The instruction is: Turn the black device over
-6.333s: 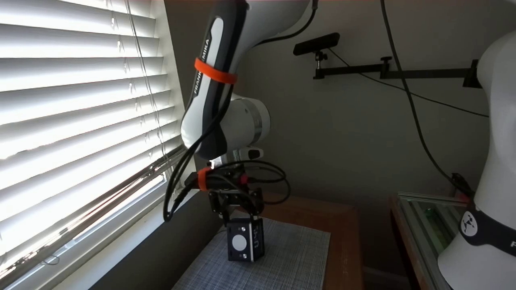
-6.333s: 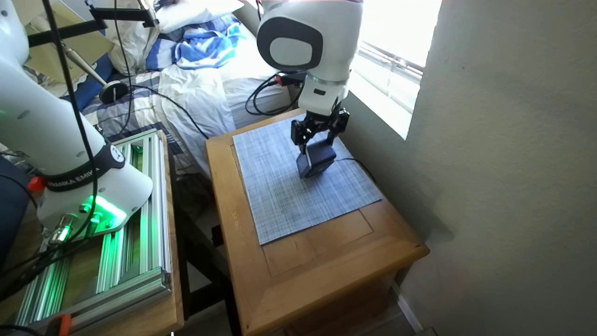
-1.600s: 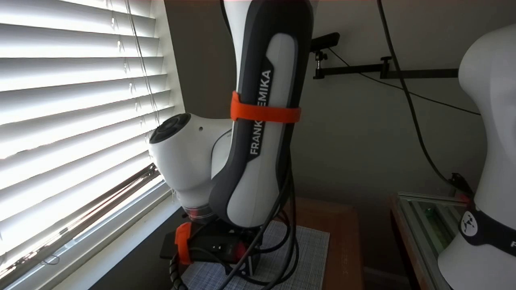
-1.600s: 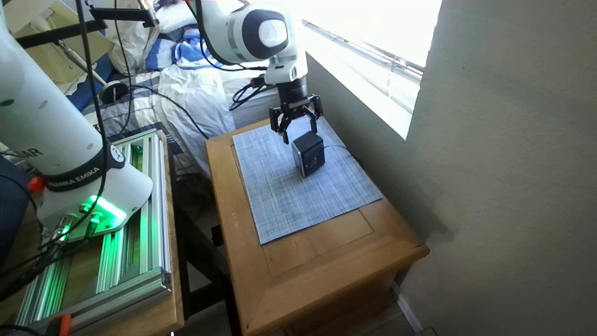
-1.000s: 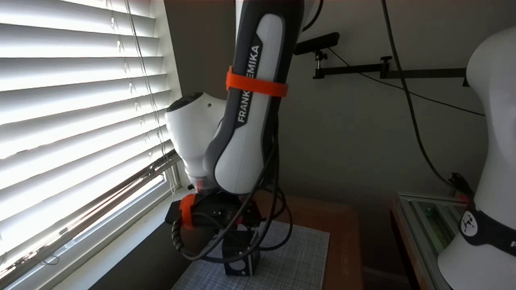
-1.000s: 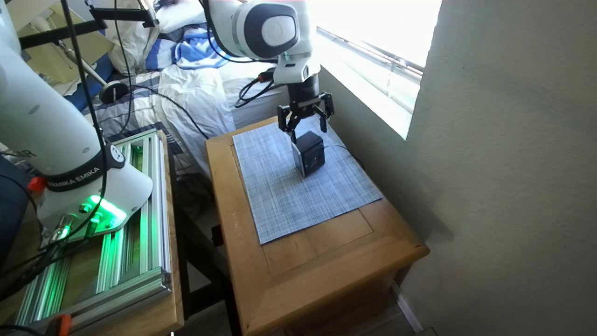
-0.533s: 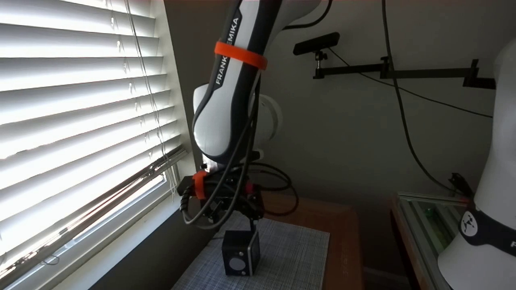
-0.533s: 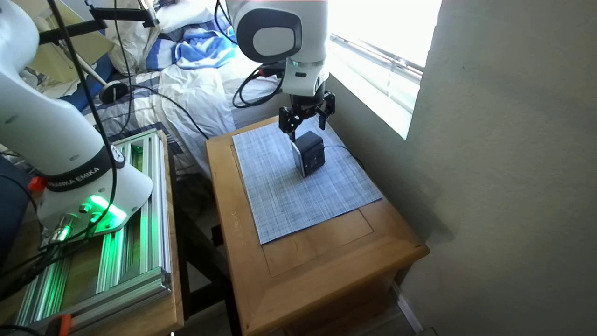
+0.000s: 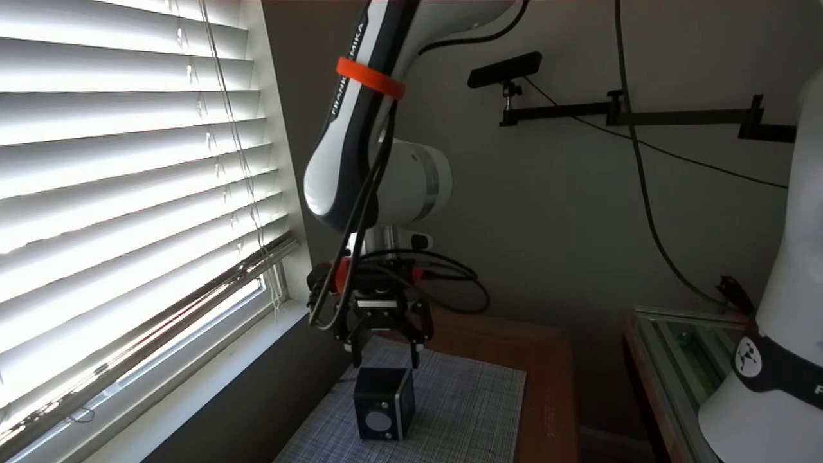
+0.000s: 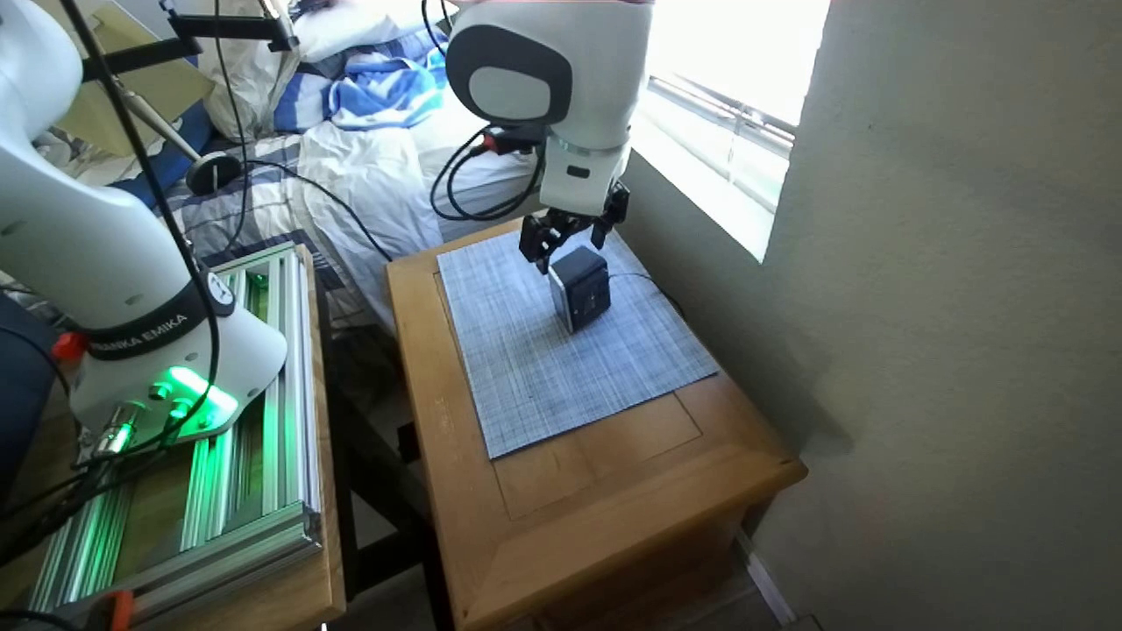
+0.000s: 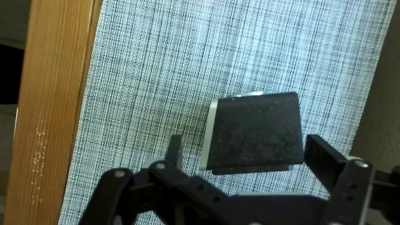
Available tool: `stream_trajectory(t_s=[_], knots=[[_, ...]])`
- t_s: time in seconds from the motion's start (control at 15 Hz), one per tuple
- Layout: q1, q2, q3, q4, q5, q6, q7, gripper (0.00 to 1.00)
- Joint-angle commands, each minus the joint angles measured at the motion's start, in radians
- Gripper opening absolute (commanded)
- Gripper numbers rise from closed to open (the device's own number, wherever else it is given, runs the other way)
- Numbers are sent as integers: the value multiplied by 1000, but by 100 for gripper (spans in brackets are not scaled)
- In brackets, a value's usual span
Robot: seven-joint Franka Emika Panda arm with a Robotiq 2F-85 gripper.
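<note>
bright white blinds (image 9: 128, 154) glow near a wooden table (image 10: 631, 539) and a rumpled bed (image 10: 368, 166).

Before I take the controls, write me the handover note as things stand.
End effector: open, gripping nothing.
Small black boxy device with a round silvery patch: resting on the grey woven placemat, close by the end effector; thin black cable beside it.
Done: the views don't settle whether the device has been turned over.
Left: if not, probably close on it, flip it and release, minding the cable; if so, likely just back away.
</note>
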Motion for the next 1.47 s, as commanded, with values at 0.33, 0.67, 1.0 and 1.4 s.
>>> stream_trajectory(t_s=[0.33,0.67,1.0,1.4], knots=[[4,22,-51,40,149,-94,-239,100],[8,53,-54,45,230,-78,-334,100],[13,78,-63,54,297,-60,-417,100],[19,85,-66,65,386,-53,-515,100]])
